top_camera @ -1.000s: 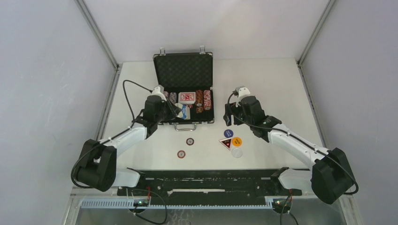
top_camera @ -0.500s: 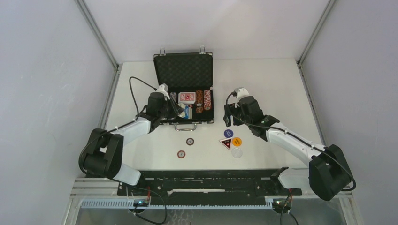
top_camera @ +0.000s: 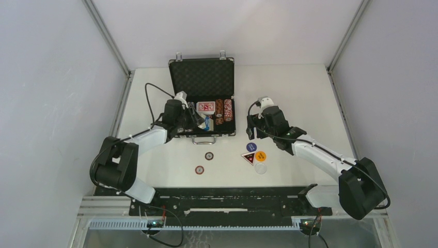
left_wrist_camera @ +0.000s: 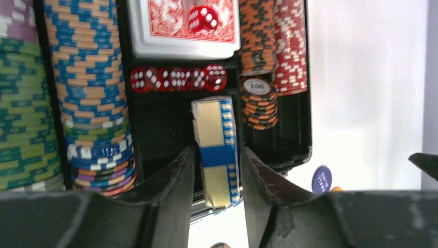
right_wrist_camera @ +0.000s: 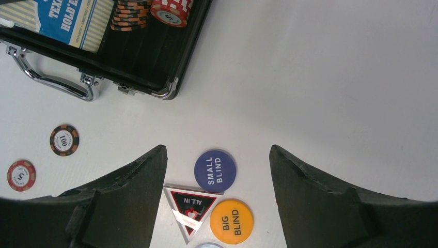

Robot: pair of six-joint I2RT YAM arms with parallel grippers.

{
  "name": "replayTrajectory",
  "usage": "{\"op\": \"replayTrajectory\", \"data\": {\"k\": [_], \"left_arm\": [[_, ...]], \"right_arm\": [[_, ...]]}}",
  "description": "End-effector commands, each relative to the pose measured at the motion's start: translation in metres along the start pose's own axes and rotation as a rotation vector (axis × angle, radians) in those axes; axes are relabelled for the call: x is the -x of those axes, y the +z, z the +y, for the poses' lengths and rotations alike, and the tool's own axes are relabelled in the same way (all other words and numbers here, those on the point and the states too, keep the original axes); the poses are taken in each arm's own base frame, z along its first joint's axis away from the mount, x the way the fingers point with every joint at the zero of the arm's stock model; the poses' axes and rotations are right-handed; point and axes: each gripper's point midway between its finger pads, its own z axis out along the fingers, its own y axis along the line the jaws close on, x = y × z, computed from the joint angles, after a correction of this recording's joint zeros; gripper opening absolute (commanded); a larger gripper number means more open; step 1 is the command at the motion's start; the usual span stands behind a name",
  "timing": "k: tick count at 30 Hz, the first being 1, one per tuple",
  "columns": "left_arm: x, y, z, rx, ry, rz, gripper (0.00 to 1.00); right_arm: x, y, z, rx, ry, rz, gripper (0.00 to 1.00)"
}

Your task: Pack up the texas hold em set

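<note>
The black silver-edged case (top_camera: 202, 77) lies open at the table's far middle. It holds rows of striped chips (left_wrist_camera: 88, 77), a red deck (left_wrist_camera: 181, 26) with a die on it, and a row of red dice (left_wrist_camera: 178, 79). My left gripper (left_wrist_camera: 217, 170) is partly open around the blue card deck (left_wrist_camera: 216, 139), which is on edge over the case's empty front compartment; it also shows in the top view (top_camera: 207, 123). My right gripper (right_wrist_camera: 218, 155) is open and empty above the blue Small Blind button (right_wrist_camera: 215, 170), the triangular All In button (right_wrist_camera: 190, 205) and the orange Big Blind button (right_wrist_camera: 231, 221).
Two loose chips lie on the table in front of the case: a black-orange 100 chip (right_wrist_camera: 64, 140) and a red chip (right_wrist_camera: 21, 174). A white button (top_camera: 261, 168) lies beside the orange one. The case's metal handle (right_wrist_camera: 49, 77) faces the arms.
My left gripper has moved farther over the case with the blue deck, toward the empty compartment. The right gripper has barely shifted and stays open over the buttons.
</note>
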Motion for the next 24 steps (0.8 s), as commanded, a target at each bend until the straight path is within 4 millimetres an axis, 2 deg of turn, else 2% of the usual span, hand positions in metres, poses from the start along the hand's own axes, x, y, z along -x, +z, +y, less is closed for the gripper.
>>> {"op": "replayTrajectory", "data": {"k": [1,4,7,11,17,20,24], "left_arm": [[0.007,-0.012,0.006,0.084,0.046,0.004,0.54],[0.009,-0.021,0.020,0.172,0.076,0.001,0.73],[0.014,-0.029,0.031,0.247,0.093,-0.024,0.80],[0.022,-0.037,0.037,0.301,0.125,-0.052,0.81],[0.037,-0.043,0.016,0.268,0.178,-0.109,0.81],[0.038,-0.039,0.006,0.238,0.201,-0.109,0.80],[0.034,-0.026,-0.005,0.210,0.227,-0.088,0.76]], "right_arm": [[0.026,0.000,0.003,0.007,0.021,-0.074,0.80],[0.026,0.000,0.005,0.014,0.021,-0.073,0.80],[0.025,0.000,0.006,0.020,0.023,-0.071,0.80],[0.025,0.001,0.008,0.031,0.019,-0.069,0.80],[0.026,-0.001,0.010,0.033,0.016,-0.075,0.79],[0.027,-0.003,0.010,0.028,0.015,-0.080,0.78],[0.025,-0.004,0.009,0.022,0.017,-0.072,0.71]]}}
